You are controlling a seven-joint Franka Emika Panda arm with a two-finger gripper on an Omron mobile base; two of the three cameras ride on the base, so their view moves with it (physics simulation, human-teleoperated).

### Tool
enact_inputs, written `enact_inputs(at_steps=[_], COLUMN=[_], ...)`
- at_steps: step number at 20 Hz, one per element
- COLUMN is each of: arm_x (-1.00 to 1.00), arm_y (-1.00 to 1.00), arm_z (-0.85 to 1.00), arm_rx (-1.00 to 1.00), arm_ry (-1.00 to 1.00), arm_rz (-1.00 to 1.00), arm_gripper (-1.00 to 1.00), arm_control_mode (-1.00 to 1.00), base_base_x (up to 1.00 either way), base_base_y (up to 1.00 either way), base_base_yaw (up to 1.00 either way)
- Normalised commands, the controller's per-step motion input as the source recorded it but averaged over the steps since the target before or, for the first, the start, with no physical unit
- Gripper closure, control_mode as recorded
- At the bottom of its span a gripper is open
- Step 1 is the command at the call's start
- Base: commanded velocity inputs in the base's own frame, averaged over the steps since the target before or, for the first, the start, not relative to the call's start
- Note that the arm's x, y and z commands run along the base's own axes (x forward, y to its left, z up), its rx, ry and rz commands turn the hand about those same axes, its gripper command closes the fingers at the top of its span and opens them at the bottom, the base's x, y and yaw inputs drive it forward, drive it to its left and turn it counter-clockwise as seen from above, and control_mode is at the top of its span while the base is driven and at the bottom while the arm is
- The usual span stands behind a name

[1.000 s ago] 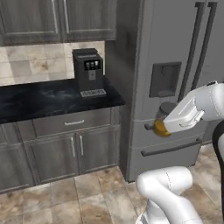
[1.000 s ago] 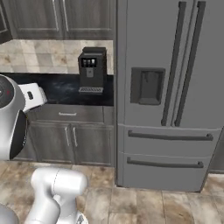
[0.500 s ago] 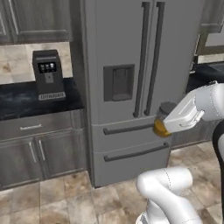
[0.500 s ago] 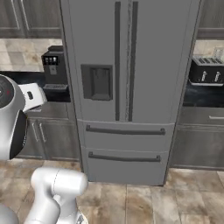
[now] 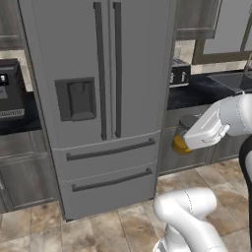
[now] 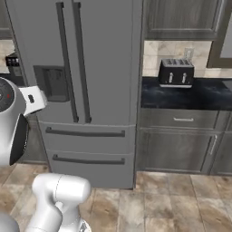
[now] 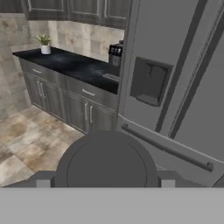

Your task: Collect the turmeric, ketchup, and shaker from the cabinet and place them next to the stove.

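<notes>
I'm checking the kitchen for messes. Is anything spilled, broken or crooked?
Nothing stands out. The fridge doors are shut, the toaster sits squarely on the counter, and the floor looks clean. The turmeric is upright in the end effector.

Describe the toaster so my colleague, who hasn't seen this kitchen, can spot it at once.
Start at the tall grey fridge. On the black counter just to its right, against the tiled wall, sits the toaster: a dark, boxy appliance with slots on top. The other dark appliance, the coffee machine, stands left of the fridge.
</notes>
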Motion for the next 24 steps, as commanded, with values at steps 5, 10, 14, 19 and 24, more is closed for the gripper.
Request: enact_inputs(at_steps=[5, 10, 14, 19, 24], arm_x=[0.00, 0.00, 0.00, 0.00, 0.00], arm_y=[0.00, 0.00, 0.00, 0.00, 0.00], arm_z=[0.00, 0.00, 0.00, 0.00, 0.00], arm_rx=[0.00, 0.00, 0.00, 0.00, 0.00], arm_ry=[0.00, 0.00, 0.00, 0.00, 0.00], arm_rz=[0.00, 0.00, 0.00, 0.00, 0.00], arm_gripper=[1.00, 1.00, 1.00, 1.00, 1.00], arm_control_mode=[1.00, 1.00, 1.00, 1.00, 1.00], base_base_x=[-0.09, -0.09, -0.10, -0.08, -0.03], base_base_y=[-1.00, -1.00, -1.00, -1.00, -1.00], base_base_yaw=[0.00, 0.00, 0.00, 0.00, 0.00])
